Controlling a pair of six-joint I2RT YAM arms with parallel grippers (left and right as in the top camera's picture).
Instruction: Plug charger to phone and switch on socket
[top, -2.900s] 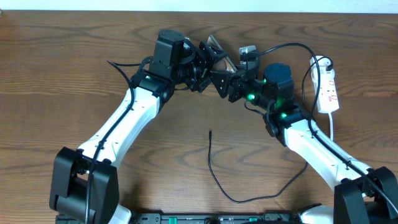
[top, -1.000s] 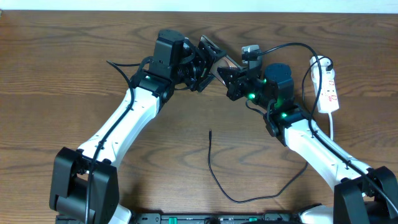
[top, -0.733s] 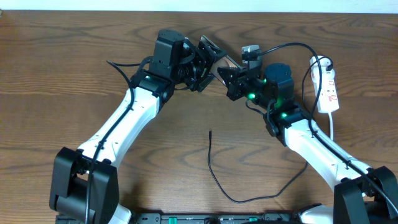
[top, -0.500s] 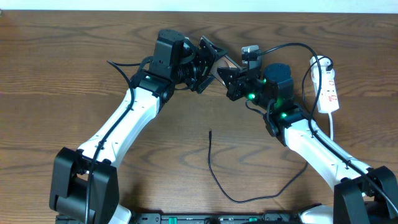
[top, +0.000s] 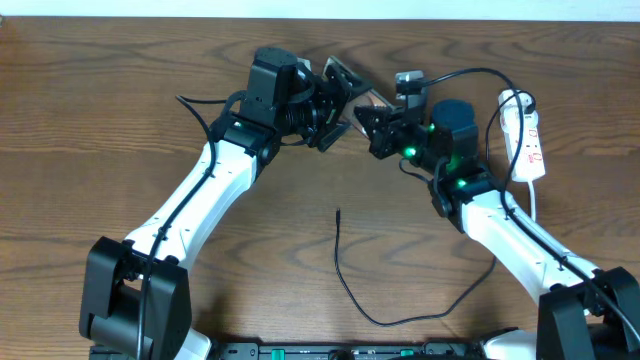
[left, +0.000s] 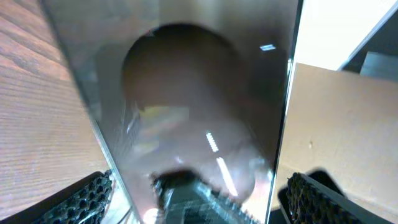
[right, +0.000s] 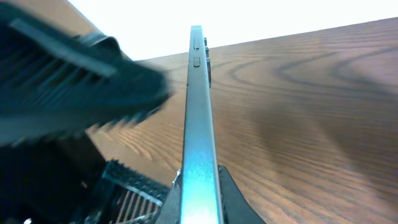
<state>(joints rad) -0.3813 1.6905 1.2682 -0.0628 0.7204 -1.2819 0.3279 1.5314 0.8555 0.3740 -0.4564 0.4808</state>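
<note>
The phone (top: 362, 95) is held up off the table on its edge, between the two wrists at the back centre. My right gripper (top: 373, 113) is shut on its lower end; in the right wrist view the phone's thin silver edge (right: 196, 118) rises from between the right gripper (right: 198, 202). In the left wrist view its dark screen (left: 199, 93) fills the frame. My left gripper (left: 196, 202) straddles it, open, with a gap at the right finger. The charger (top: 338, 250) lies loose on the table in front. The socket (top: 527, 135) lies at the far right.
A thick black robot cable (top: 470, 75) arcs from the right wrist towards the socket's end. The charger's tip (top: 338, 211) points to the back, and its cable loops forward and then right under the right arm.
The right wrist has shifted slightly right and back with the phone. The left gripper's fingers have spread a little around the phone. The charger and socket have not moved.
</note>
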